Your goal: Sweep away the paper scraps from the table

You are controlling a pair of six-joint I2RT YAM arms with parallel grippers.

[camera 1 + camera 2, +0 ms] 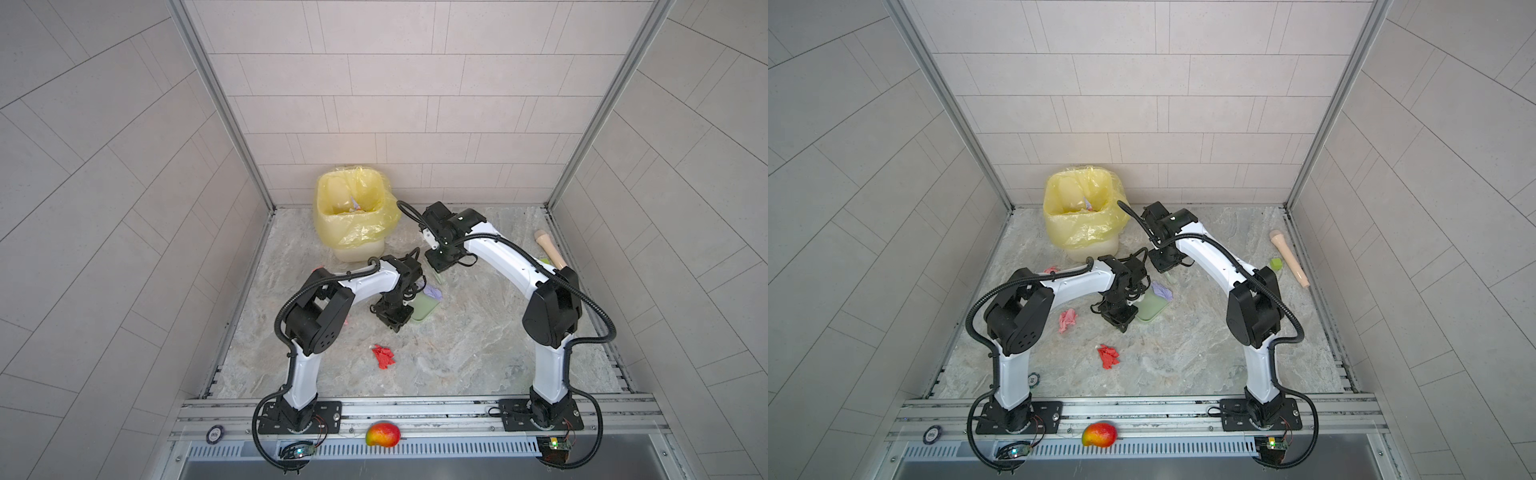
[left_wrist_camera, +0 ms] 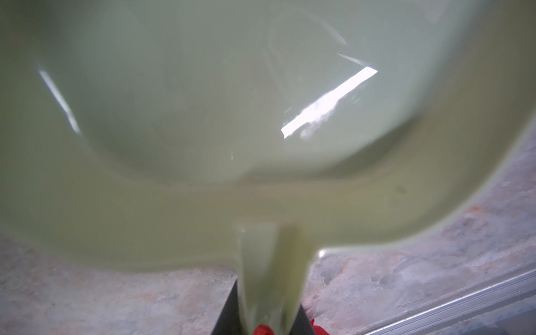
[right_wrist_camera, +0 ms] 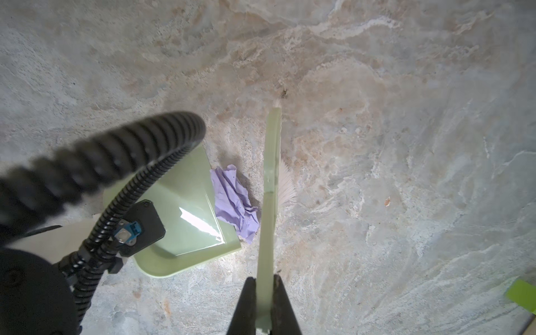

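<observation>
My left gripper [image 1: 392,318] [image 2: 269,301] is shut on the handle of a pale green dustpan [image 1: 424,309] [image 3: 188,214], which lies flat on the table [image 1: 457,353]. My right gripper [image 1: 438,264] [image 3: 264,280] is shut on a pale green brush [image 3: 269,174] with white bristles. A lavender paper scrap [image 1: 434,293] [image 3: 233,200] lies between the brush and the dustpan's open lip, touching the lip. A red scrap [image 1: 383,356] [image 1: 1108,356] sits nearer the front. A pink scrap [image 1: 1067,320] lies by my left arm, and another [image 1: 1051,270] lies behind it.
A bin lined with a yellow bag [image 1: 353,216] stands at the back, with scraps inside. A beige stick [image 1: 550,249] and a small green cube [image 1: 1276,263] lie at the right edge. A mango [image 1: 382,434] rests on the front rail. A chip [image 1: 1034,379] lies front left.
</observation>
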